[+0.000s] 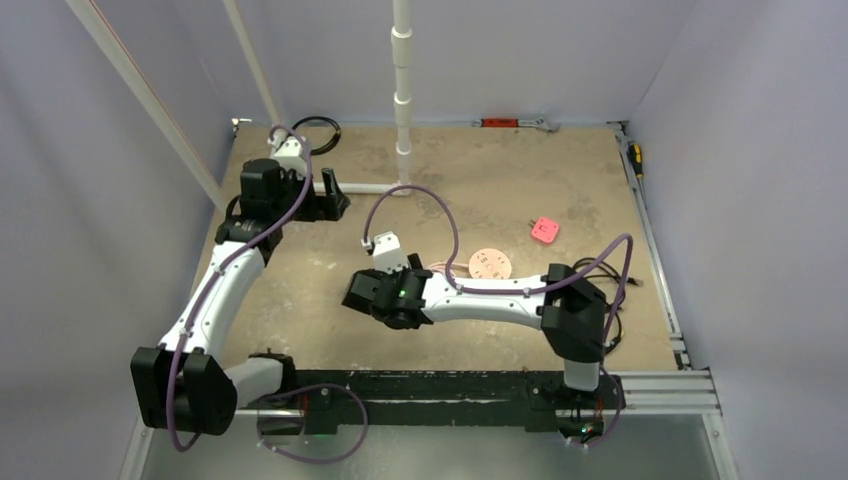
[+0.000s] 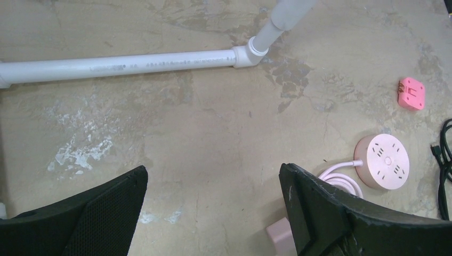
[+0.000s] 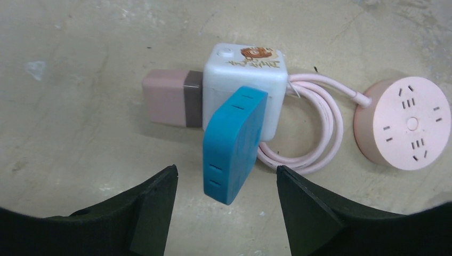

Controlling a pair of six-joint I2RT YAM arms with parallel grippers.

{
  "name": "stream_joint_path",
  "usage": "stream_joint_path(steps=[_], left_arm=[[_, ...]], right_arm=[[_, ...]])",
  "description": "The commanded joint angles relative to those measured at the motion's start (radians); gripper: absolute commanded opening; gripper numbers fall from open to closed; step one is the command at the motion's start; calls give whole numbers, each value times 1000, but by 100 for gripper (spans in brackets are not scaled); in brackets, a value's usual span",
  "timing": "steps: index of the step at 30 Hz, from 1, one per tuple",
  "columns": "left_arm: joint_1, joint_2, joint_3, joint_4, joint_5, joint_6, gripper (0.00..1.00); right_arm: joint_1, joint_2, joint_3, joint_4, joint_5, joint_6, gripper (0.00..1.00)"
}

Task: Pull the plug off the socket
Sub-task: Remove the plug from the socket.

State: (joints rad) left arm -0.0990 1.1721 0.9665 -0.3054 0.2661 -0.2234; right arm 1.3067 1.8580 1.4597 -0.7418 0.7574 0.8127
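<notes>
Top external view: a tan table point(image 1: 500, 180), stained and scuffed in pale patches, was seen closed in by plain lilac walls point(image 1: 560, 50). A white pipe point(image 1: 402, 80) was stood upright at its far side, with a second length laid flat along the surface from its foot.

The right gripper point(image 3: 225, 173) was held open above the table, its two dark fingers spread wide. Between them, but touched by neither, the blue plug point(image 3: 232, 144) was seen, seated in the near face of the white cube socket point(image 3: 242, 74), which lay just beyond the fingertips. A pink plug point(image 3: 165, 97) with a grey collar was set into the left side of the cube. From the cube's right side a pink cable point(image 3: 325, 117) was looped across to a round pink socket point(image 3: 410, 122), lying flat on the table to the right of the gripper.

The left gripper point(image 2: 213, 170) was likewise open, its fingers wide apart over bare table, with nothing between them. The flat length of pipe lay well beyond its fingertips. A small pink block point(image 2: 411, 93) was seen far off to its right, apart from the round socket, and a black cable point(image 2: 445, 165) was caught at the right edge of that view.
</notes>
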Motion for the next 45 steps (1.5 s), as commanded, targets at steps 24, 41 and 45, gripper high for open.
stream_joint_path(steps=[24, 41, 45], left_arm=[[6, -13, -16, 10, 72, 10, 94], [-144, 87, -91, 107, 433, -27, 91], [-207, 177, -96, 147, 540, -57, 91]], right_arm=[[-110, -14, -38, 74, 5, -32, 29], [-247, -450, -489, 624, -192, -272, 0], [-289, -526, -561, 703, -241, -300, 0]])
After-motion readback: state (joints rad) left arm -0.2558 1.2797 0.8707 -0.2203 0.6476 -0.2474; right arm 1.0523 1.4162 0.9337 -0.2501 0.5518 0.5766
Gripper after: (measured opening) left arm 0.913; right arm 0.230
